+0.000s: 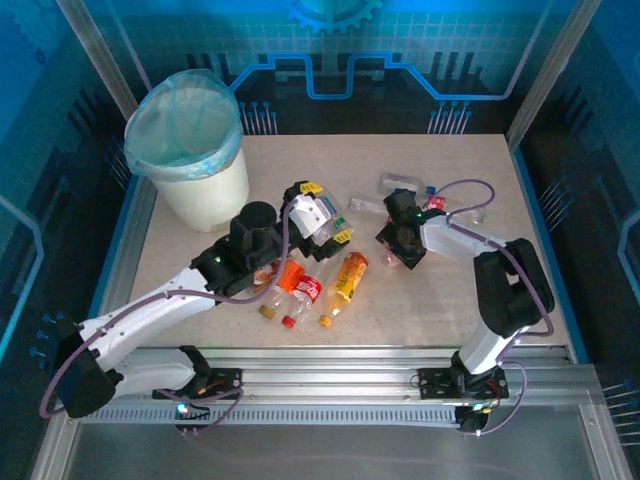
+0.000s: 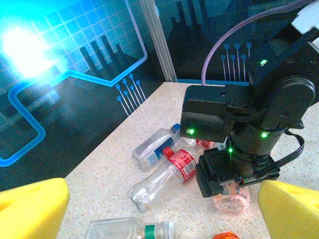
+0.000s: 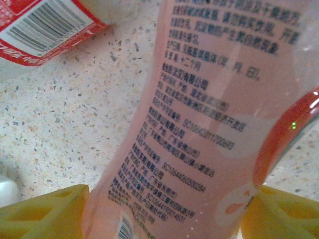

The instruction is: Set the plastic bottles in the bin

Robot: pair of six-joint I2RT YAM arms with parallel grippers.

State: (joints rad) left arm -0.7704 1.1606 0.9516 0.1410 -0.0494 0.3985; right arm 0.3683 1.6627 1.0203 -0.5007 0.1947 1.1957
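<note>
The bin (image 1: 190,150), a white bucket with a light-blue liner, stands at the back left. Several plastic bottles lie mid-table: an orange one (image 1: 350,275), a red-labelled one (image 1: 306,290), and more at the back right (image 1: 400,183). My left gripper (image 1: 327,212) hovers open above the middle group, and nothing sits between its yellow pads (image 2: 32,209). In the left wrist view a red-labelled bottle (image 2: 164,177) and a blue-labelled one (image 2: 157,147) lie ahead. My right gripper (image 3: 164,219) is down on a pink-labelled bottle (image 3: 199,124), with a yellow pad against each side of it.
The table has raised blue edges and an aluminium rail along the near side (image 1: 330,360). The right arm's black wrist (image 2: 239,124) stands close in front of the left gripper. A clear bottle with a green band (image 2: 129,229) lies just under the left gripper.
</note>
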